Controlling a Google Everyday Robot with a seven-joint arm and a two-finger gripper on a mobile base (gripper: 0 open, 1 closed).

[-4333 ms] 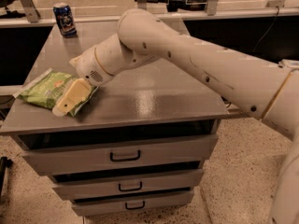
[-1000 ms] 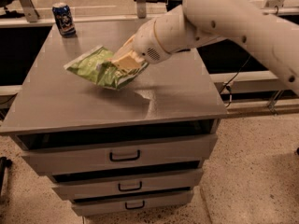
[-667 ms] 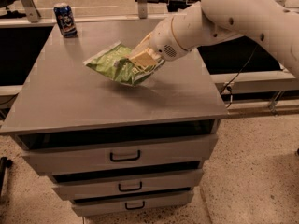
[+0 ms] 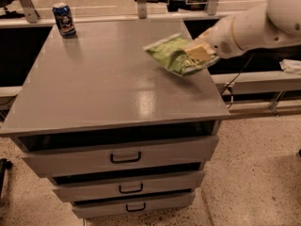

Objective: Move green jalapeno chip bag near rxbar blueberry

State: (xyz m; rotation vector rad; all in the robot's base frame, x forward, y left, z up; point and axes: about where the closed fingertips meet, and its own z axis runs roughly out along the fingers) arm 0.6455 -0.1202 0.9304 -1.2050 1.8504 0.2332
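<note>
The green jalapeno chip bag is a crinkly light-green bag held in the air over the right part of the grey cabinet top. My gripper is shut on the bag's right end, its cream fingers clamped on the bag. The white arm reaches in from the upper right. The rxbar blueberry is not in view; where it is I cannot tell.
A blue can stands upright at the far left corner of the cabinet top. Below the top are stacked drawers with black handles. A rail and metal posts run behind the cabinet. Speckled floor lies to the right.
My gripper has carried the chip bag from the front left of the cabinet top, lifted it, and moved it to the right, now near the right edge.
</note>
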